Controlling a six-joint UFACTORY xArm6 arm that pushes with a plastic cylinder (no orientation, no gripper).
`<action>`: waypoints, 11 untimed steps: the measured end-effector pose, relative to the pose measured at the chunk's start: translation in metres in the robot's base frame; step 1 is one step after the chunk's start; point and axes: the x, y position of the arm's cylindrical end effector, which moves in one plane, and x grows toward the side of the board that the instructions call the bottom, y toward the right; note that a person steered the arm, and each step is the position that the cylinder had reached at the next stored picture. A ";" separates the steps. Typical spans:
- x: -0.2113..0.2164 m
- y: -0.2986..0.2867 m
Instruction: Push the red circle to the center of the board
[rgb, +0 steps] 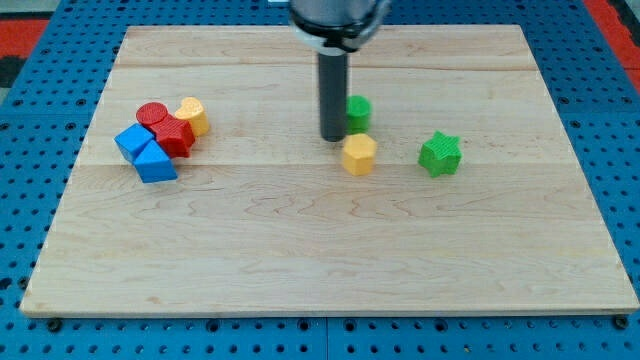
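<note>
My tool is a plain rod with nothing to grip, and my tip (332, 138) rests beside the green block (358, 110), well apart from the red circle (151, 114), which is packed in the left cluster on the surface (300, 260).

Bright, even light; sharp, soft shadows.
</note>
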 end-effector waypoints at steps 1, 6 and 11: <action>-0.004 -0.003; -0.138 -0.327; -0.005 -0.091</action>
